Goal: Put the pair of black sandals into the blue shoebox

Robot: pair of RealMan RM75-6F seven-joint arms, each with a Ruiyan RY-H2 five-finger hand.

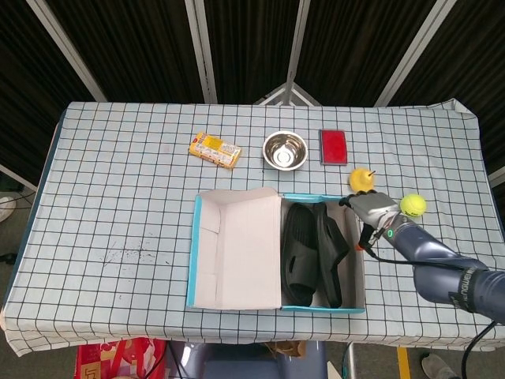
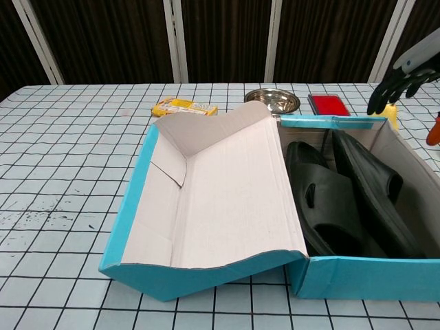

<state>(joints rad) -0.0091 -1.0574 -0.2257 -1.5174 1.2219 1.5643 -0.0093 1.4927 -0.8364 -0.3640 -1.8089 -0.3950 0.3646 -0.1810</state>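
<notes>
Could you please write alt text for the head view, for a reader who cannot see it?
An open blue shoebox on a checked table holds a pair of black sandals, with the robot's right hand empty just right of the box. Beyond lie a yellow packet, steel bowl, red card, yellow fruit and tennis ball.

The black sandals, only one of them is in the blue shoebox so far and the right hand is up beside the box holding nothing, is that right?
Not quite: both black sandals already lie side by side in the blue shoebox, as the head view shows. The rest holds: the right hand is up beside the box, holding nothing.
</notes>
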